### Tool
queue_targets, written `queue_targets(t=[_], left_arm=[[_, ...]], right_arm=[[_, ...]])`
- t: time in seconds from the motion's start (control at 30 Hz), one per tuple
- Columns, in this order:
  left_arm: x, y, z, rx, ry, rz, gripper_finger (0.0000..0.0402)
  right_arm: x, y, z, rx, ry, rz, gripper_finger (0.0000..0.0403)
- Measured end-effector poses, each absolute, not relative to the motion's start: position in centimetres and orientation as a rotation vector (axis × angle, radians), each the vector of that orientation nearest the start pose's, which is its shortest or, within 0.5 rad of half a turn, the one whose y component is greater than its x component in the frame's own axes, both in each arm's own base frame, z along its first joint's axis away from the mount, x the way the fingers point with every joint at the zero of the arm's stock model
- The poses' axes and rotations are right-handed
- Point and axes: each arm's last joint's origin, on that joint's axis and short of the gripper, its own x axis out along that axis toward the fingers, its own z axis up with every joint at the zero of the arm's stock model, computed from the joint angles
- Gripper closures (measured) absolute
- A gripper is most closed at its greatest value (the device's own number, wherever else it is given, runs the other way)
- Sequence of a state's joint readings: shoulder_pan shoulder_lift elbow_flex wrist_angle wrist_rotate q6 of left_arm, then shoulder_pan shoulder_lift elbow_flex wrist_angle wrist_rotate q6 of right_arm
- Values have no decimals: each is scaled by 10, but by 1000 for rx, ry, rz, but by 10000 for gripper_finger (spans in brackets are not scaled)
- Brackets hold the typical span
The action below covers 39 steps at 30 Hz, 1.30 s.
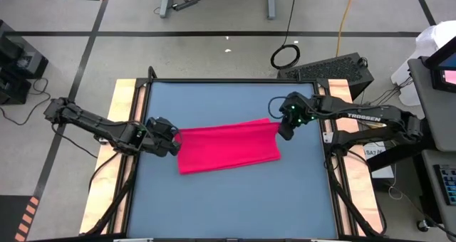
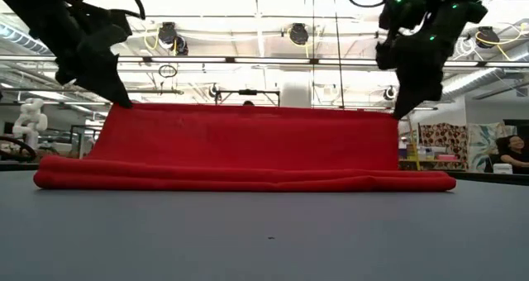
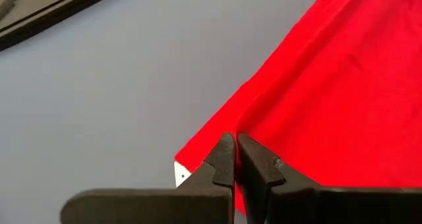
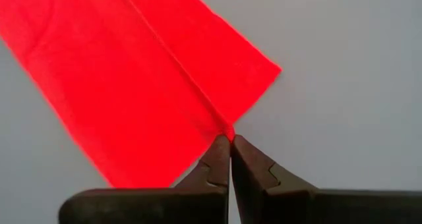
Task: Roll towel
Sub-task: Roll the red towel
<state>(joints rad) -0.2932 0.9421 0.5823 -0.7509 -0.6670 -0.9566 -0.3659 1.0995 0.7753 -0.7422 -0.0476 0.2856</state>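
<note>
Towel (image 1: 226,148) is laid mid-desk (image 1: 235,206), far edge lifted off the blue top. Left end effector (image 1: 173,137) is pinched on its 9 o'clock corner, right end effector (image 1: 283,133) on the 3 o'clock corner; both pressed together on cloth.

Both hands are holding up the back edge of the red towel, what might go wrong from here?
The left hand and right hand each pinch only the very corner of the towel, so a corner may slip free. The raised edge hangs stretched between them; uneven motion could skew the roll. The part lying on the blue table might drag rather than roll.
</note>
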Motion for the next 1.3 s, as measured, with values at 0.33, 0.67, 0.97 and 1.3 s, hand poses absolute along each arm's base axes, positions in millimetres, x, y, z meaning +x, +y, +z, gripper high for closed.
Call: queue_targets(t=[0.33, 0.67, 0.97, 1.3], left_arm=[[165, -32, 188, -296, 814, 778, 393], [180, -43, 218, -485, 797, 626, 393], [176, -43, 256, -442, 696, 499, 393], [168, -29, 227, -392, 813, 616, 393]], right_arm=[[202, -85, 207, 459, 1106, -438, 403], [191, -75, 235, 621, 1160, -261, 403], [167, -61, 268, 658, 1162, -190, 403], [191, -82, 253, 487, 1139, -266, 403]])
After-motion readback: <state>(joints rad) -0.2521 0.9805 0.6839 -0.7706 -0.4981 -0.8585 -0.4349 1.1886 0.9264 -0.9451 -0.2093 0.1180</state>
